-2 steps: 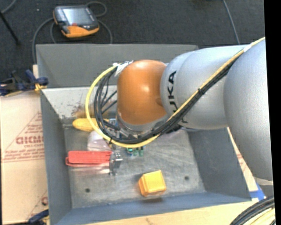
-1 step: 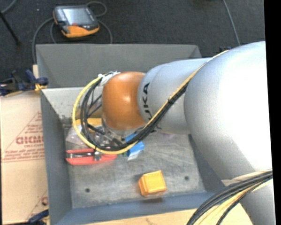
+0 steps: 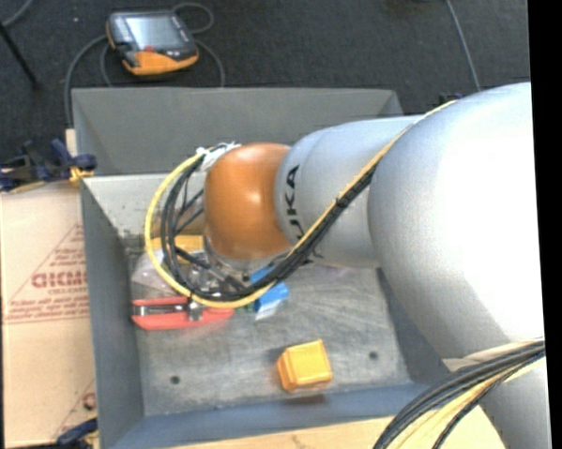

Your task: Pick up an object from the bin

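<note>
- Arm [image 3: 420, 193] reaches in from the right, and its orange cover [image 3: 247, 202] hangs over the left-middle of the bin [image 3: 237, 104], close to the left wall.
- The jaws are hidden under the cover and cables [image 3: 174, 236]; whether they are released or clenched cannot be told.
- Nearest things: 1 red-handled tool [image 3: 168, 315] by the left wall and 1 blue piece [image 3: 271, 299] at the cover's lower edge.
- 1 yellow block [image 3: 302, 365] sits apart near the front wall, with bare floor around it.
</note>
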Controlling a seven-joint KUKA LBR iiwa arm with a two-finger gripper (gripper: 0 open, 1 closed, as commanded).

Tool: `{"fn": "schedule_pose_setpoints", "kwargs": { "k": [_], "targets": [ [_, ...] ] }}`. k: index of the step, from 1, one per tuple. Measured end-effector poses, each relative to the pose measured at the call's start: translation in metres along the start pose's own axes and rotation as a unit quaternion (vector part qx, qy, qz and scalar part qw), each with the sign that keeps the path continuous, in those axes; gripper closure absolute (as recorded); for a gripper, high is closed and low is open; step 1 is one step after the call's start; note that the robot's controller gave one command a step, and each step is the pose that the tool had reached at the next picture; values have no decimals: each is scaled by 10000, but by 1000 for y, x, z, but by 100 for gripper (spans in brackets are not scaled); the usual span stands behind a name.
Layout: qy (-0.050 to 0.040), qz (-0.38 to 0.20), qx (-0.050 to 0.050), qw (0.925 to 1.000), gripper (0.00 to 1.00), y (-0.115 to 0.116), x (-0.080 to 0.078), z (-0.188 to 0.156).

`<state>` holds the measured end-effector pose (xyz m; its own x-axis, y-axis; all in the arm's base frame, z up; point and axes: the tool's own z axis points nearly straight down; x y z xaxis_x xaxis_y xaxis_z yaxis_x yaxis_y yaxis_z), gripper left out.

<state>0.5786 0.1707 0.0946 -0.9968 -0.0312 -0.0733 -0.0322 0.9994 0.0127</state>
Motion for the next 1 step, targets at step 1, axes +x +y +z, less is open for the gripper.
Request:
{"fn": "schedule_pose_setpoints", "kwargs": {
  "k": [1],
  "targets": [
    [108, -4, 14, 9999, 100, -1, 8, -2]
  ]
}}
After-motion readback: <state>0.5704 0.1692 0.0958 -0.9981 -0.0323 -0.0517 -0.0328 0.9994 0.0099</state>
